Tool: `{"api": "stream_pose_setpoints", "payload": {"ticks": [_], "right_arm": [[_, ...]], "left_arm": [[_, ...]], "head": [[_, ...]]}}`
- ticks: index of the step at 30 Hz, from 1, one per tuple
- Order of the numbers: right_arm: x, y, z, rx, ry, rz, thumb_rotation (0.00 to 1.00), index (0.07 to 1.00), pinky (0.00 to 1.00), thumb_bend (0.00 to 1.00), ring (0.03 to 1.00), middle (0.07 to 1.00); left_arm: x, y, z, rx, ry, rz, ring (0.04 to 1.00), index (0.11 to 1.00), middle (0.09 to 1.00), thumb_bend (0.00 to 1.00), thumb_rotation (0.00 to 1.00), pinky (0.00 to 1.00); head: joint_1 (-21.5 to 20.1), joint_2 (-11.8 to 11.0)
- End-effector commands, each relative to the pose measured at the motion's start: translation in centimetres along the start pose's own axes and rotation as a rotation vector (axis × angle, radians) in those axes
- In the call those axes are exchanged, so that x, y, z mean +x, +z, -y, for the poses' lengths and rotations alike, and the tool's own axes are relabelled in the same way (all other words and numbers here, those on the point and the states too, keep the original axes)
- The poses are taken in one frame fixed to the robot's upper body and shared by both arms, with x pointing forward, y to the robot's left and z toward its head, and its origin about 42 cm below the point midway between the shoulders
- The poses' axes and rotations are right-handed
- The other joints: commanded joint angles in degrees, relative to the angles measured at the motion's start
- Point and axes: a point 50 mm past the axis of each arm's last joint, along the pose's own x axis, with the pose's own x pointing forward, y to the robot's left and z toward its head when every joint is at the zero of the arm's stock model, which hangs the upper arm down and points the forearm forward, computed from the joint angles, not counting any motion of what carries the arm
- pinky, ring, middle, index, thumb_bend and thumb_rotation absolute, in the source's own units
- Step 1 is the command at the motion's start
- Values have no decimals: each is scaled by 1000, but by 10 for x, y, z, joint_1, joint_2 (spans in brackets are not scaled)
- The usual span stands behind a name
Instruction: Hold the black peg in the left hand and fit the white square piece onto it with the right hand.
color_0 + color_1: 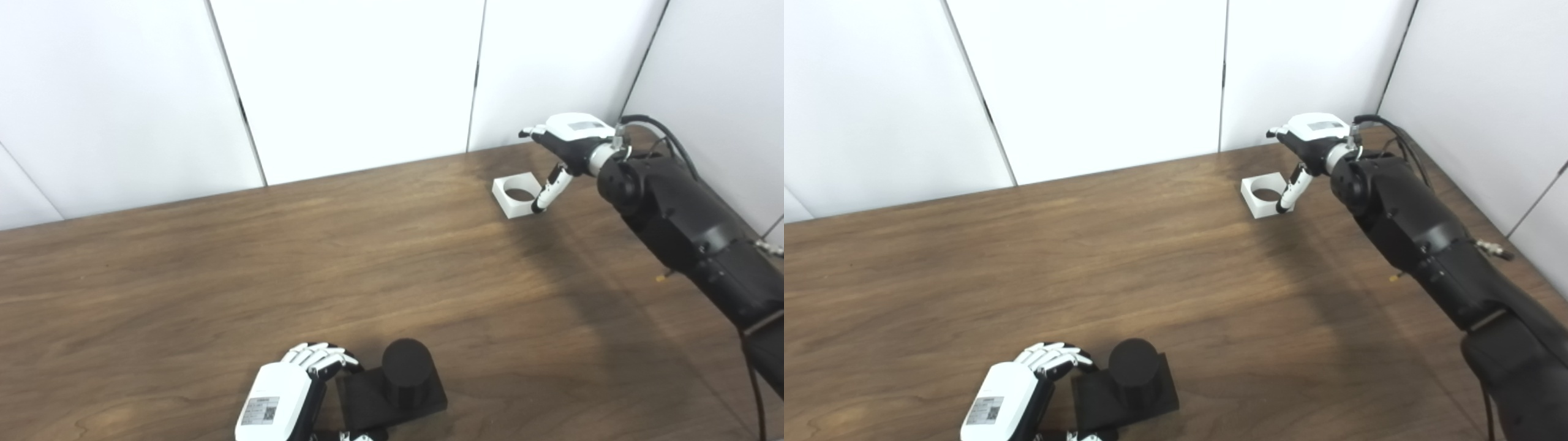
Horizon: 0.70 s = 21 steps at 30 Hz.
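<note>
Broadly, a dark wood-grain surface (245, 275) fills most of both views, backed by white wall panels (349, 79) split by thin dark seams, with another white wall (1488, 92) closing the right side so that the far right corner of the surface sits in an angle of the room.

Near the bottom edge, the black peg (405, 367) stands upright as a short cylinder on its flat black square base (392, 398). The left robot hand (294, 383) sits just beside the base on its left, fingers (318, 356) curled over toward the base's far-left corner; whether it truly grips the base or only rests against it cannot be told, since the palm side is hidden.

Well apart, toward the far right corner, the white square piece (1265, 195) lies flat on the surface with its round hole facing up. The right robot hand (1304, 147) hangs above and just to the right of it, loosely spread and grasping nothing, with one finger (1289, 191) pointing down to the piece's right wall and appearing to touch it. The black right arm (1421, 245) runs back along the right side, a cable (658, 131) looping over its wrist.

Between the peg and the white piece stretches a wide bare run of wood. The piece lies near the back edge, and the peg's base near the front one.
</note>
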Motion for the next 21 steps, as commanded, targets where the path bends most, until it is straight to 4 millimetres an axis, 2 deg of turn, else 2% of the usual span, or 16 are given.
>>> {"api": "stream_pose_setpoints", "payload": {"ticks": [1,6,13,21], "right_arm": [[5,4,39,-44,-105,20,251,943,960,895,1000,964],[11,11,37,-60,-64,12,247,927,946,905,1000,962],[13,20,30,-88,20,-2,290,897,995,952,1000,971],[13,27,24,-101,60,-2,276,872,972,962,1000,956]], "left_arm": [[-16,-1,22,27,-120,-5,787,486,736,505,49,837],[-17,1,21,26,-121,-6,788,486,738,505,50,838],[-16,2,22,33,-118,-6,784,486,737,505,51,826],[-16,4,22,35,-120,-10,789,486,740,504,53,834]], "head": [[1,1],[5,2],[11,2],[14,2]]}}
